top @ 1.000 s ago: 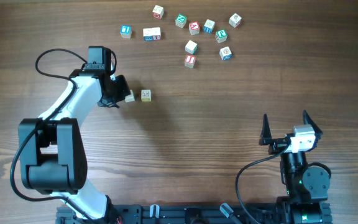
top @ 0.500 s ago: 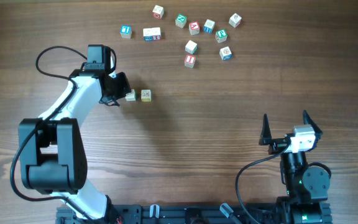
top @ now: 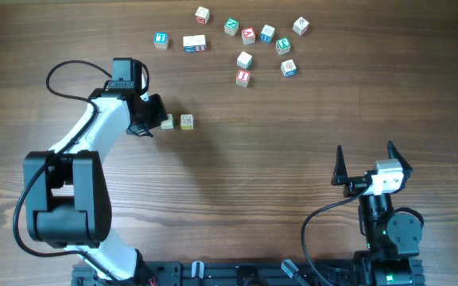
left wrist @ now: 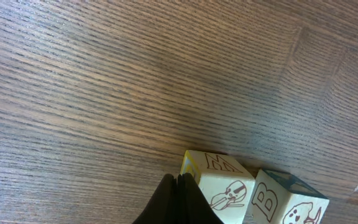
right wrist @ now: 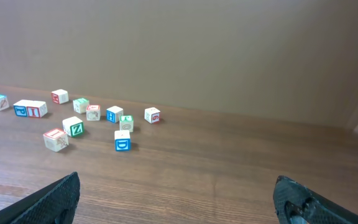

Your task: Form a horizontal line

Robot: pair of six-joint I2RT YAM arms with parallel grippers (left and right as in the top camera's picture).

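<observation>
Your left pincer (left wrist: 179,190) has its fingers pressed together, tip at the left edge of the M cube (left wrist: 219,180). That cube and the B cube (left wrist: 288,200) just right of it make your horizontal line (top: 176,121): 2 cubes, mid-left on the worktop (top: 277,159). Farther back, loose cubes (top: 245,59) lie scattered. Your right pincer (top: 367,163) stands spread apart at the front right.

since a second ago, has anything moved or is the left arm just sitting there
Barely anything. The left end effector, shut, seems to have edged very slightly away from the robot's base, and the cube at its tip shifted a hair with it. The neighbouring cube, the scattered cubes at the far side and the open right end effector stayed put.
</observation>
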